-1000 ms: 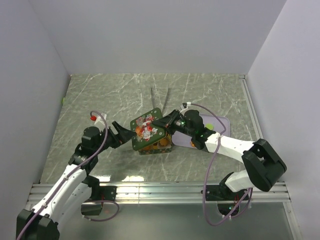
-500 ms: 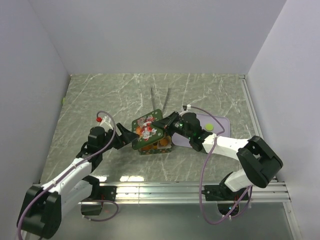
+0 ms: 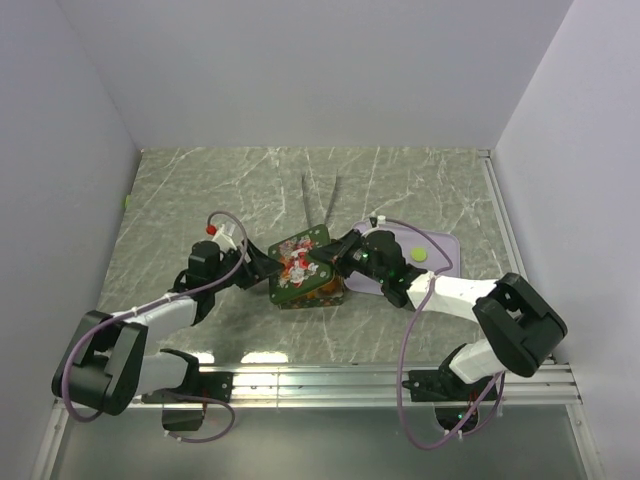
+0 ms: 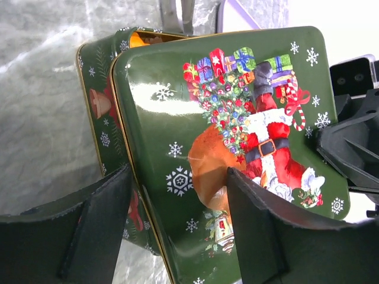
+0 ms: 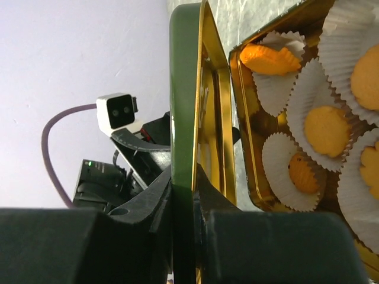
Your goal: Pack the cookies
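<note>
A green Christmas tin (image 3: 318,296) stands mid-table. Inside it the orange cookies (image 5: 327,130) lie in white paper cups (image 5: 278,155); one cookie (image 4: 137,40) peeks out at the tin's far corner. My right gripper (image 3: 327,256) is shut on the right rim of the tin's Santa-print lid (image 3: 298,258), holding it tilted over the tin. The rim is pinched between its jaws (image 5: 183,177). My left gripper (image 4: 177,177) is open and straddles the left edge of the lid (image 4: 237,118), one finger beside the tin wall (image 4: 98,100) and one over the lid's face.
Metal tongs (image 3: 320,195) lie on the marble beyond the tin. A lavender tray (image 3: 440,262) with a small green piece (image 3: 417,254) sits to the right, under my right arm. White walls close in the table on three sides.
My left gripper has moved right up to the lid and its jaws have narrowed around the edge. The lid has tipped down flatter over the tin. The right grip is unchanged.
</note>
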`<action>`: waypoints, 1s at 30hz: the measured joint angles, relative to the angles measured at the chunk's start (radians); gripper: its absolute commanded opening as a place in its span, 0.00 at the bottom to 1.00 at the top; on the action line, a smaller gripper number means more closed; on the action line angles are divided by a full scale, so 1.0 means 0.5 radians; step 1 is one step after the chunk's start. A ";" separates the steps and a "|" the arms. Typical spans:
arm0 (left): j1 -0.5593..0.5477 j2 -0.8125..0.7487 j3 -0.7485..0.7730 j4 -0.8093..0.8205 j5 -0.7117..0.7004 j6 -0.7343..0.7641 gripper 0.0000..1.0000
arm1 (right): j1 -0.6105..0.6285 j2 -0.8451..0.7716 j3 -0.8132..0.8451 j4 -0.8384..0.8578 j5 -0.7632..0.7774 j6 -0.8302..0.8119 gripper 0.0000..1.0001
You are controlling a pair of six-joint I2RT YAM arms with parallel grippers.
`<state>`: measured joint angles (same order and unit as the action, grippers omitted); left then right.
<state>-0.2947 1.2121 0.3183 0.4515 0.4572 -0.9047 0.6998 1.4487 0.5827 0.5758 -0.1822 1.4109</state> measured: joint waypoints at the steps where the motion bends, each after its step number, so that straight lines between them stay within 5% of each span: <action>1: 0.001 0.022 0.004 0.020 0.008 -0.001 0.68 | -0.007 -0.007 -0.001 -0.005 -0.002 -0.010 0.00; 8: -0.042 0.197 0.095 0.112 0.044 0.002 0.64 | -0.049 -0.126 -0.034 -0.130 0.034 -0.061 0.02; 17: -0.115 0.377 0.233 0.114 0.003 0.047 0.62 | -0.096 -0.127 -0.031 -0.289 0.035 -0.131 0.45; 25: -0.142 0.466 0.321 0.105 0.020 0.078 0.61 | -0.096 -0.114 -0.034 -0.484 0.018 -0.182 0.71; 30: -0.146 0.478 0.327 0.105 0.034 0.092 0.61 | -0.096 -0.159 -0.033 -0.650 0.021 -0.241 0.79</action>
<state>-0.3676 1.4513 0.4820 0.5037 0.4740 -0.8585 0.6518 1.3693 0.5663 0.2508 -0.1715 1.2903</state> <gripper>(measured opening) 0.611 0.768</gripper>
